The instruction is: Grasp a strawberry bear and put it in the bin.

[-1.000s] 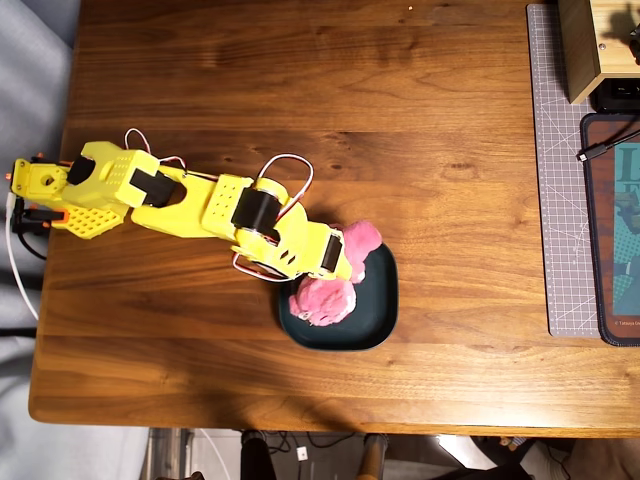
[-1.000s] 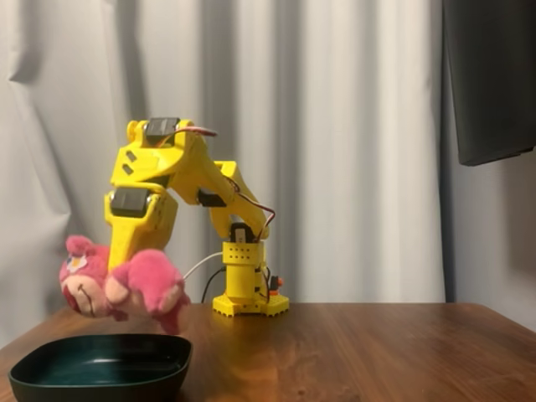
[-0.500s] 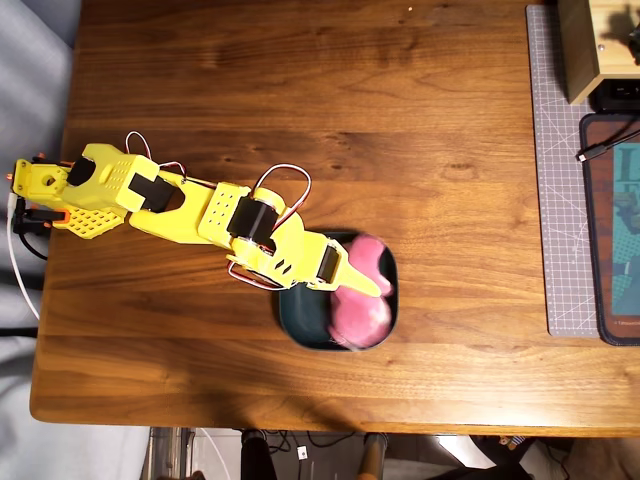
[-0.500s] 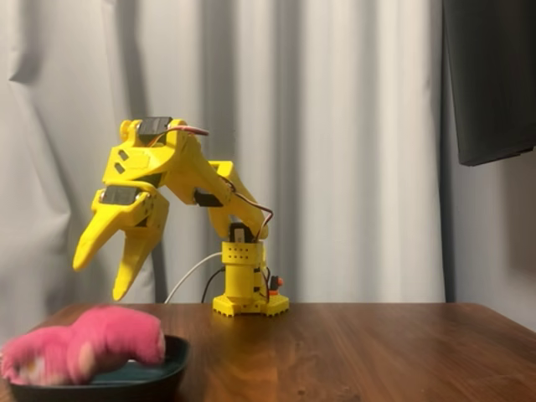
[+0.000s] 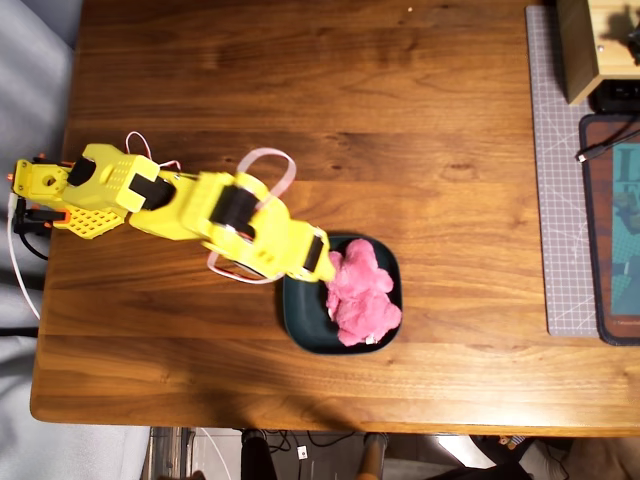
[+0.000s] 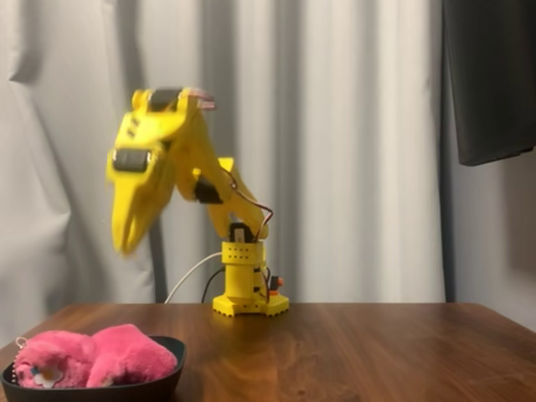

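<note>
The pincer hangs high above the table with nothing in it. In the fixed view its fingers blur into one downward wedge, and in the overhead view they are hidden beneath the wrist, so I cannot tell whether the jaws are parted or closed, only that they hold nothing.

The bear lies in the bin, slumped on its side toward the 3 o'clock half of the dish in the overhead view. In the fixed view its fur rises above the rim but does not spill past it. Resting this way, with its weight on the dish floor, it looks settled, so I judge the placing done.

The arm reaches from its base at the table's 9 o'clock edge toward 4 o'clock, and its wrist overhangs the bin's 10 o'clock corner. In the fixed view the upper links are folded into a high arch and the fingertips point steeply down, well clear of the bear. Motion smear on the forearm suggests the arm is moving.
</note>
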### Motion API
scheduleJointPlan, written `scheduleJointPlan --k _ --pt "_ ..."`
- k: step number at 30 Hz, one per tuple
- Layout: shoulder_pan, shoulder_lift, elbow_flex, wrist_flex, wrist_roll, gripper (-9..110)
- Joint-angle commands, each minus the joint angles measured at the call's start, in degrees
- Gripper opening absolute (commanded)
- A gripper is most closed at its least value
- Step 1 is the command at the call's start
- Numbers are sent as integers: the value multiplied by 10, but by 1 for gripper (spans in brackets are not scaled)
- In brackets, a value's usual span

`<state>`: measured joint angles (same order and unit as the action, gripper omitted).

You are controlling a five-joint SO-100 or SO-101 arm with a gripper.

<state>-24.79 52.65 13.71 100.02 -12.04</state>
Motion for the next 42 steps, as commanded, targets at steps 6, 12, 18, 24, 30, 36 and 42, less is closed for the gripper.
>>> scheduleJointPlan --k 6,12,18,24,30,36,42 --pt "42 443 461 29 -4 0" --pt "95 690 663 16 12 0" --pt "121 925 901 -111 18 0" --pt "148 1157 1128 -166 28 0" --pt "170 1388 1314 -177 51 0" --pt "247 1411 1386 -188 53 0" --pt "292 1412 1419 -196 55 0"
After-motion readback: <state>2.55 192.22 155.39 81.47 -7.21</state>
